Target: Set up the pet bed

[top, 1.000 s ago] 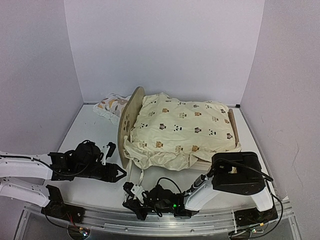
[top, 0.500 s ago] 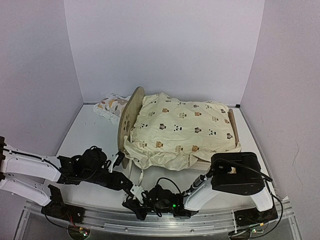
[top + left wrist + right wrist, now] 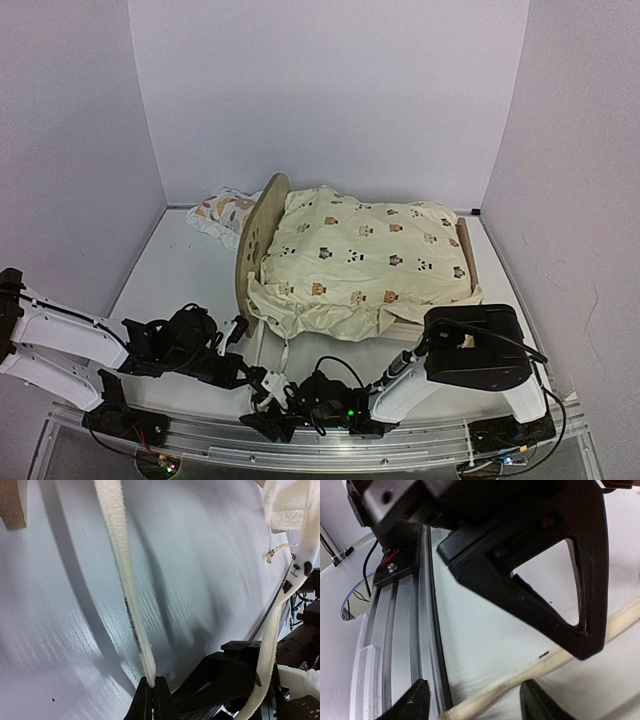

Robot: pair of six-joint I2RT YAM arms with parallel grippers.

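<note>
White table (image 3: 185,265), pale lilac walls on three sides.

Back left: small leaf-print pillow (image 3: 222,210), flat on the table, tucked just behind the bed's left end board.

Back middle: pet bed (image 3: 256,245), long side running left to right. Left end board stands on edge, leaning slightly, paw cutouts visible. Cream animal-print quilt (image 3: 365,255) lies over the whole frame; its ruffled edge spills over the near side (fabric base is hidden beneath it). Right end board shows only as a thin strip past the quilt.

Near edge, left of centre: left gripper (image 3: 153,684) is low over the table, jaws pressed together on the end of a cream tie cord (image 3: 122,580). The cord runs taut from the pinch up towards the bed. A second cord (image 3: 270,645) trails loose to its right.

Just right of that, beside the aluminium rail (image 3: 402,645): right gripper (image 3: 475,692), tucked under the left one. Its jaws are parted. A cream cord hangs above the table across the gap, not pinched. Right arm is folded back on itself at the near right.
</note>
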